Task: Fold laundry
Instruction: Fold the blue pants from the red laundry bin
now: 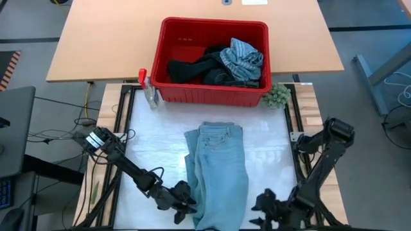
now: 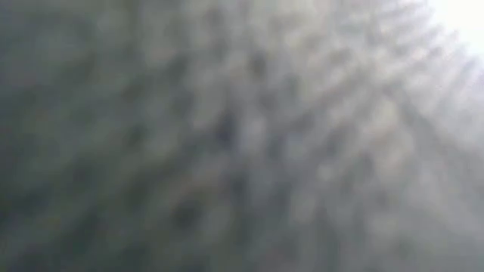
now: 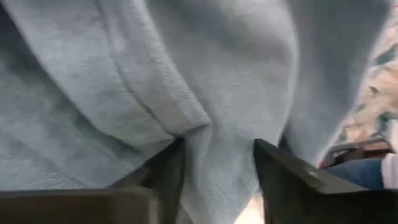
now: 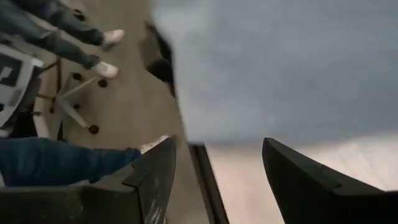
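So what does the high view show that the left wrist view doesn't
Only the high view shows the red basket holding dark and striped garments, the right pincer beside the jeans, and the whole table. Only the left wrist view shows cloth bunched between the left pincer's fingers, plus a sliver of room beyond. Both share the light blue jeans with the left pincer at their edge.

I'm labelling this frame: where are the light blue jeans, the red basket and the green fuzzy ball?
light blue jeans [image 1: 217, 173], high view, middle of the legs
red basket [image 1: 212, 93], high view, front wall
green fuzzy ball [image 1: 276, 96], high view, its middle
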Controlling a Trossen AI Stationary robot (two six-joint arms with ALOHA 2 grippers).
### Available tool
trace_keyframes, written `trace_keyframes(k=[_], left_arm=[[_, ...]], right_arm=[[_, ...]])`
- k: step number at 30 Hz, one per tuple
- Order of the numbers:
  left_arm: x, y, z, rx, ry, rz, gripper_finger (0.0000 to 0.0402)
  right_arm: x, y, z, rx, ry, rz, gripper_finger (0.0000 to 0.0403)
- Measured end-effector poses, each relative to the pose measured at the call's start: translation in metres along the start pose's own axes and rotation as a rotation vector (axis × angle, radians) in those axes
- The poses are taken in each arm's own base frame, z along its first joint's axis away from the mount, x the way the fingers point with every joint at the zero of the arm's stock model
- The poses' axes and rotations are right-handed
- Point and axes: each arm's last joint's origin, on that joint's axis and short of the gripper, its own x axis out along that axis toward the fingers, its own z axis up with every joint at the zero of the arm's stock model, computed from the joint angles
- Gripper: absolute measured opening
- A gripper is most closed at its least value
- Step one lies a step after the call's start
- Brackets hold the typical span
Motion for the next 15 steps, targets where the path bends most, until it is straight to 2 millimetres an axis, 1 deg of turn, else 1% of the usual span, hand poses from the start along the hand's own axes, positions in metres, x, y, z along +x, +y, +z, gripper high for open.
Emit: trace_keyframes(k=[2,3,4,5,8,11,15], left_arm=[[0.001,0.0,0.0,-0.024,0.022,0.057,0.009],[0.001,0.001,0.0,-0.023,0.03,0.092,0.0052],[0.001,0.001,-0.001,-0.017,0.031,0.12,0.0027],[0.001,-0.002,0.0,-0.011,0.023,0.128,0.0016],[0.003,-0.015,0.006,-0.003,0.007,0.084,0.0003],[0.005,-0.032,0.015,0.017,0.006,0.036,0.0001],[0.005,-0.055,0.026,0.037,-0.039,-0.018,0.0]], right_arm=[[0.016,0.003,0.003,-0.052,-0.032,0.027,0.0264],[0.024,0.004,0.005,-0.081,-0.047,0.037,0.0264],[0.032,0.005,0.008,-0.108,-0.063,0.048,0.0264],[0.038,0.005,0.013,-0.132,-0.082,0.058,0.0264],[0.048,0.007,0.029,-0.177,-0.142,0.094,0.0264],[0.055,0.005,0.044,-0.221,-0.182,0.098,0.0264],[0.061,0.003,0.065,-0.297,-0.253,0.102,0.0264]])
